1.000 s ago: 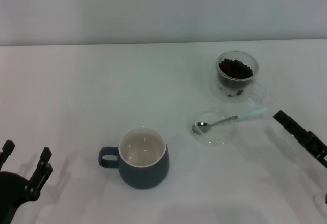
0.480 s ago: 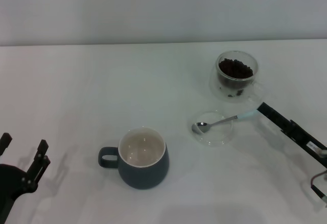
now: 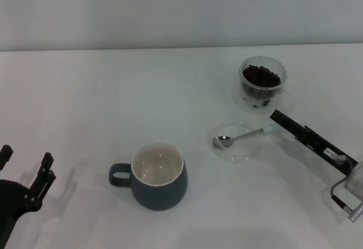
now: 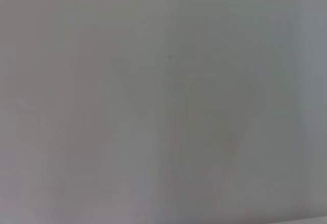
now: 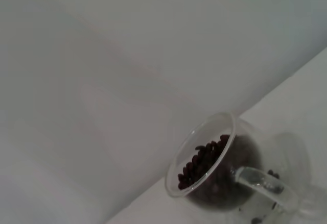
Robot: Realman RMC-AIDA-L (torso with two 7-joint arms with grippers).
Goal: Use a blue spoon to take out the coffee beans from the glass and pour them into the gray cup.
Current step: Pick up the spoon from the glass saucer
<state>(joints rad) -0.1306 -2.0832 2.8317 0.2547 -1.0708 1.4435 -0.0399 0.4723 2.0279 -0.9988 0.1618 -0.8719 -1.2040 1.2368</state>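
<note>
The right gripper (image 3: pixel 276 117) reaches the spoon (image 3: pixel 247 135) on its saucer (image 3: pixel 235 152); jaw state unclear. Left gripper (image 3: pixel 25 167) idle, jaws apart. Beans (image 3: pixel 261 76) fill the glass (image 3: pixel 262 84); cup (image 3: pixel 159 176) empty.

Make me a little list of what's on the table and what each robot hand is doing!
spoon: blue spoon, bowl lying on a clear saucer
glass: glass with coffee beans inside
cup: gray cup, nothing visible inside, handle toward robot's left
right gripper: right gripper at the spoon's handle end
left gripper: left gripper off at the left, open, holding nothing
</note>
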